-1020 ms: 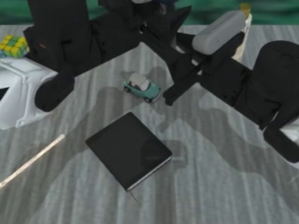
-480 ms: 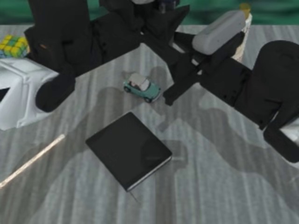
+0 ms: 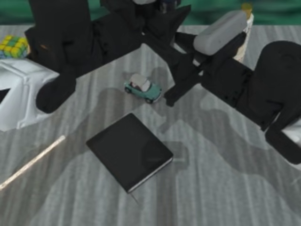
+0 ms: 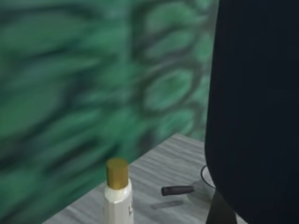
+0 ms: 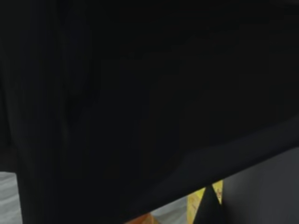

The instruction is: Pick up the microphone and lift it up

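The microphone (image 3: 168,5) shows only as a small navy patch at the top edge of the top view, among the black parts of my left gripper (image 3: 162,14), which is reached out over the table's far middle. In the left wrist view its dark navy rounded head (image 4: 257,107) fills the whole right side, very close to the camera. The left gripper is shut on the microphone, and its handle is hidden. My right gripper (image 3: 170,96) is up against the left one over the middle of the table, beside a toy car. The right wrist view is dark.
A teal toy car (image 3: 143,88) and a black notebook (image 3: 129,150) lie mid-table. A thin pale rod (image 3: 33,161) lies at the front left and a coloured cube (image 3: 12,45) at the far left. A gold-capped white lotion bottle (image 3: 246,14) (image 4: 117,196) stands at the far right.
My left arm has barely moved, and its gripper stays at the top edge. The right arm has not moved.
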